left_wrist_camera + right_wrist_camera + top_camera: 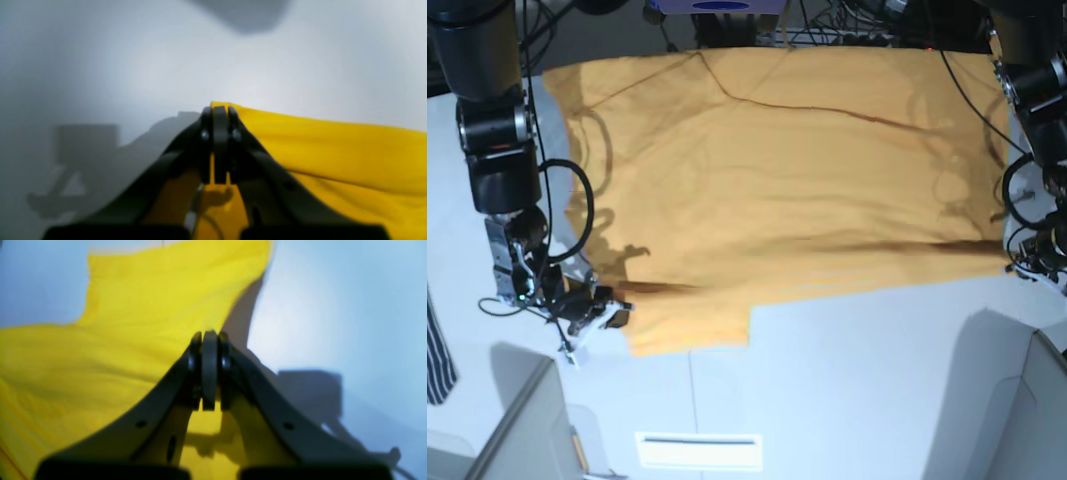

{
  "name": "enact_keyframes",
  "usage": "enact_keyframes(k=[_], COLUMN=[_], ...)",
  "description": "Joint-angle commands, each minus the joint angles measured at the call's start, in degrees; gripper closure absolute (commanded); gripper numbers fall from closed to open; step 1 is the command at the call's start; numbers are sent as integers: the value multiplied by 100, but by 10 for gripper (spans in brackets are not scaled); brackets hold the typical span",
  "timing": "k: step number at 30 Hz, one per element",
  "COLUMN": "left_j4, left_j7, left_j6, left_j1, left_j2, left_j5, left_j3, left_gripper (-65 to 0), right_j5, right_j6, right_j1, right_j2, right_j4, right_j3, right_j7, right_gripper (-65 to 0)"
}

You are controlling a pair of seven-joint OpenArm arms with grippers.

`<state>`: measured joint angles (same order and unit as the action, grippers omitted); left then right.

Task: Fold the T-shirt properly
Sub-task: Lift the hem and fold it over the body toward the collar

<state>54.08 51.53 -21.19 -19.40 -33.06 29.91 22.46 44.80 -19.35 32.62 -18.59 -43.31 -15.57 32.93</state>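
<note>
The orange-yellow T-shirt (787, 190) lies spread wide over the white table (857, 380), with a long crease across its upper part. At its near-left corner, my right gripper (615, 314) is shut on the fabric. Seen from the right wrist, that gripper (210, 338) has its jaws pressed together over the shirt (110, 340). My left gripper (1019, 262) is at the shirt's right edge. The left wrist view shows this gripper (220, 111) shut on the edge of the cloth (333, 156), which runs off to the right.
A dark navy white-striped garment (437, 350) hangs at the left edge of the table. A white label (699, 450) lies near the table's front edge. Grey panels (517, 430) stand at both front corners. Cables crowd the back edge.
</note>
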Motion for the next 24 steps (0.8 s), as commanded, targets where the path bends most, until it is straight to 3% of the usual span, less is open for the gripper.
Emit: enact_keyframes(k=[1,6,12,17,24], left_j4=[310,1022,1655,2218,2649], left_j7=[-58,-58,179,425,557], left_j6=[-39,-39,-39,-48,-48], left_j1=[-43,555,933,1329,1698], left_j2=[-22,14,84,233,251], left_j5=[99,108,108,108,108], left_j3=[27,44,88,625,704], left_gripper=[0,0,0,0,0], right_j5=[61,70,43,43,43], right_j6=[-38,-38,-38,-38,-38], right_j1=[118,-286,-805,-1227,-1816], right_j2=[-88,-185,-167,-185,-159], right_j4=[-166,-790,-1440,-2170,-2944], right_j3=[32,41,1131,1447,2124], right_j7=[-88,0,650,1142,1635], right_gripper=[0,0,0,0,0])
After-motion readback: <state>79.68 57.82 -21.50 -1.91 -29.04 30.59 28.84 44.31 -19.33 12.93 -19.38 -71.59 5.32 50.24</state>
